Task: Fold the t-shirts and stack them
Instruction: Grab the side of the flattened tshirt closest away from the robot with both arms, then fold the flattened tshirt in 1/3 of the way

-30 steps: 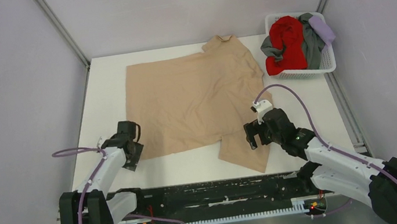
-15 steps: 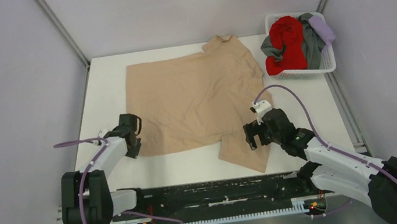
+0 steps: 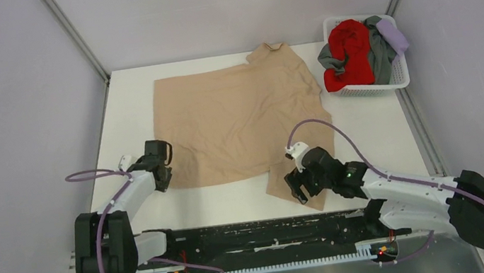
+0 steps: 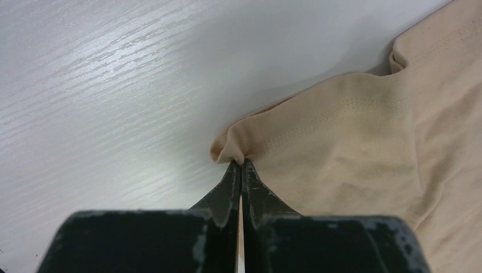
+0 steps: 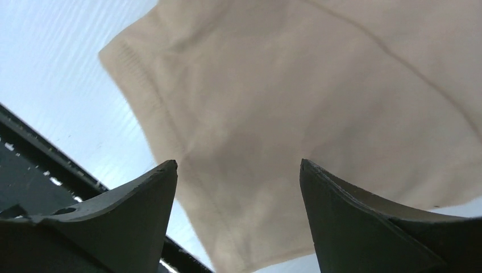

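A tan t-shirt lies spread flat on the white table, one sleeve reaching toward the near edge. My left gripper is at the shirt's near-left hem corner; in the left wrist view its jaws are shut on a small pinch of that tan t-shirt. My right gripper hovers over the near sleeve, and in the right wrist view it stands open with the tan t-shirt beneath it and nothing gripped. Red, grey and lavender t-shirts are bundled in the basket.
A white lattice basket stands at the table's far right corner. Grey walls close in the left, back and right sides. A black rail with the arm bases runs along the near edge. Bare table shows left of the shirt.
My left gripper slid forward onto the shirt's hem corner and shut on it. My right gripper moved left and nearer, over the sleeve's end, its jaws narrowing a little.
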`<state>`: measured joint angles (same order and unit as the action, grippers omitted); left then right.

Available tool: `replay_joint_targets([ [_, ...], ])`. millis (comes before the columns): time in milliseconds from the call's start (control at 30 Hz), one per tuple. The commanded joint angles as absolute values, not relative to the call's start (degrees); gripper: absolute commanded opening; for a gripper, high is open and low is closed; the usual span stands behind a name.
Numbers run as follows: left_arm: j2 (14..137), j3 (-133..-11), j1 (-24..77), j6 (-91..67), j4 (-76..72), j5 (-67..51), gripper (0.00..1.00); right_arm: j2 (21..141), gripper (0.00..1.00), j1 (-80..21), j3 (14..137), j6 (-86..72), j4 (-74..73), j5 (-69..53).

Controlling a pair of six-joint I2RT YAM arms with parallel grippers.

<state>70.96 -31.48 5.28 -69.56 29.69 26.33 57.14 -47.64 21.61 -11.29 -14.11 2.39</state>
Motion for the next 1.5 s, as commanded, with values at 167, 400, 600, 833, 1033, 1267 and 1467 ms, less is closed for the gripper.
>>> replay_joint_targets([
  [167,70.7,-30.7,5.3,-66.1,27.5,26.7,0.02,67.8,0.72,-59.2,27.1,-19.9,-19.6,12.3],
  [400,68.3,-30.4,5.2,-66.8,31.5,27.3,0.02,66.5,0.21,-60.0,26.1,-22.6,-23.3,13.7],
  [600,60.9,-26.9,4.8,-68.8,36.8,28.2,0.02,61.8,0.04,-63.0,24.4,-19.8,-23.6,1.5],
  [833,44.7,-25.1,4.8,-71.8,45.8,28.0,0.02,57.0,0.04,-66.1,24.5,-19.4,-28.4,-4.9],
  [1033,37.4,-25.5,4.8,-68.0,46.4,26.6,0.02,55.1,0.03,-66.1,26.9,-19.5,-28.6,2.4],
  [1267,43.1,-28.1,4.8,-64.0,37.8,22.1,0.02,56.0,0.0,-65.0,32.3,-17.2,-28.4,13.2],
  [1467,50.8,-32.8,4.8,-63.3,31.2,22.1,0.02,59.4,0.0,-58.3,36.6,-11.8,-25.1,14.9],
])
